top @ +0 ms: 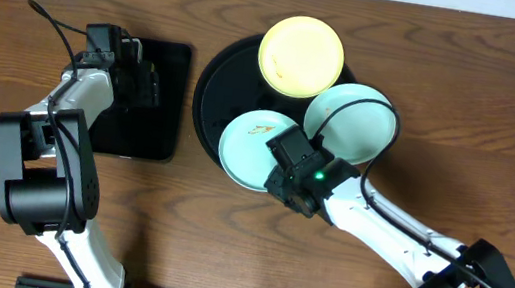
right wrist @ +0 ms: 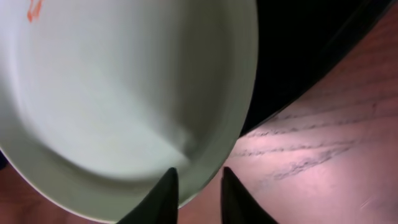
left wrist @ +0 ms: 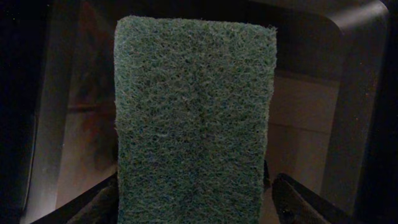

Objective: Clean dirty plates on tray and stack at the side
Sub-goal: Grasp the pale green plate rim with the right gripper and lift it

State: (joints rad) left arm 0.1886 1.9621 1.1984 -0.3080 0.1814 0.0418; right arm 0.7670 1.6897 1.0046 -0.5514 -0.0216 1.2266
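2 grippers: left gripper (left wrist: 196, 205) straddles a sponge (left wrist: 196, 112), right gripper (right wrist: 198, 186) straddles plate (right wrist: 124, 93) rim, fingers (right wrist: 165, 194) narrowly apart.

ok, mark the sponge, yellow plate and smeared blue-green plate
sponge (left wrist: 196, 118): left wrist view, middle of green face.
yellow plate (top: 301, 56): overhead view, plate centre.
smeared blue-green plate (top: 244, 150): overhead view, bare left half.
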